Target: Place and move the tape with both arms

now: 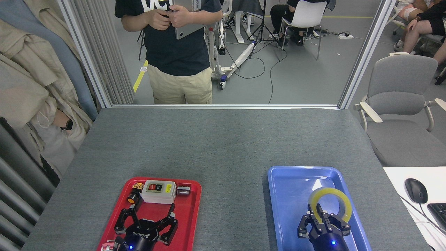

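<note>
The right pincer (324, 223) grips the tape (330, 205) upright over the blue tray (285, 195), seemingly not yet resting. The left pincer (146, 223) hangs open, well apart.

Left end effector (146, 223) enters at the bottom edge, fingers (122, 220) splayed wide, pointing toward the far counter (223, 139) edge, blue light lit. Right end effector (324, 221), nearer the counter's right side, fingers clasped on the near rim of the tape (330, 204), blue light lit
</note>
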